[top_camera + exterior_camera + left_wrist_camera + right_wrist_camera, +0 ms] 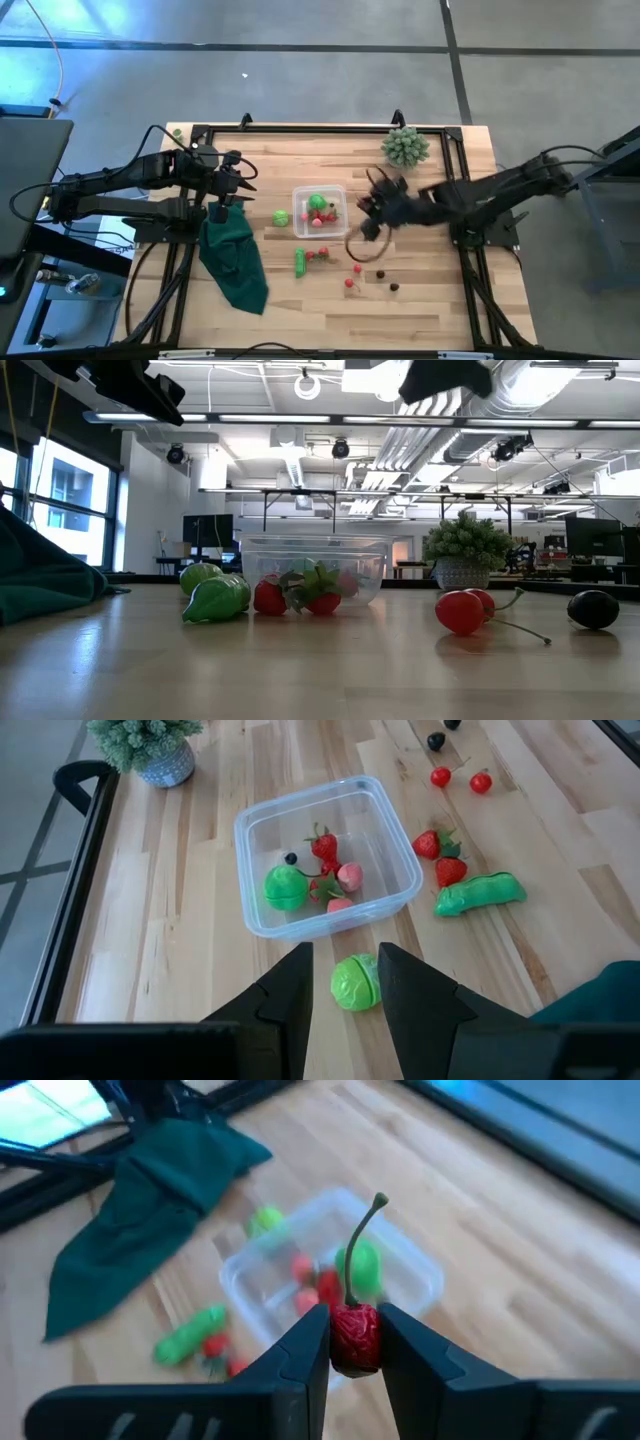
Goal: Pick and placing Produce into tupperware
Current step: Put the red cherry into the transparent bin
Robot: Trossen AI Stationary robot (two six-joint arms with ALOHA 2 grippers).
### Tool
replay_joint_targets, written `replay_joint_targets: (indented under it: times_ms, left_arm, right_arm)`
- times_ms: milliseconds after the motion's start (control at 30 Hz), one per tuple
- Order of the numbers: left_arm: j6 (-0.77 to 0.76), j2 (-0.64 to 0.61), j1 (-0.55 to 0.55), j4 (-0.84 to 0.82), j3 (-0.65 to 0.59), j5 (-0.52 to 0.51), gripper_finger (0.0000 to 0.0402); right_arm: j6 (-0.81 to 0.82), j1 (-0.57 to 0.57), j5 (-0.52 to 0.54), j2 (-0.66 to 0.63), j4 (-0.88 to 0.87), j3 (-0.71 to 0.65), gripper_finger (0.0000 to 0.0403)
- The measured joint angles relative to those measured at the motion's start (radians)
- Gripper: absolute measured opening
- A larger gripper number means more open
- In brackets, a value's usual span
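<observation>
- Right wrist view shows the right pincer (353, 1342) clenched on a red cherry (354, 1335), its green stem sticking up between the 2 fingers.
- From above, that pincer (372, 212) hangs just beside the clear plastic container (298, 192), on the side facing the right arm.
- The container sits near the middle of the wooden table (440, 300) and holds a round green piece (285, 887), strawberries (323, 846), a pink piece (350, 875) and a small dark berry (291, 859).
- The left pincer (345, 982) is above the table on the container's other side, its fingers parted and grasping nothing; a green cabbage-like ball (355, 982) lies on the table below the gap.
- Loose on the table near the container: a green pepper (480, 893), 2 strawberries (427, 844), 2 cherries (440, 777) and 2 dark pieces (436, 740).
- A dark green cloth (233, 258) lies crumpled near the left arm.
- A small potted plant (405, 147) stands at the table's far edge.
</observation>
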Motion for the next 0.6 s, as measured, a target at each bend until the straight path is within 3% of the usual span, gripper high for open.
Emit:
replay_joint_targets:
  times_ms: [300,600]
  left_arm:
    - [0.000,0.000,0.000,0.000,0.000,0.000,0.0106]
    - [0.000,0.000,0.000,0.000,0.000,0.000,0.0106]
  right_arm:
    - [-0.205,-0.231,-0.257,0.307,-0.001,0.235,0.0071]
    - [-0.130,-0.299,-0.418,0.676,-0.162,0.445,0.0071]
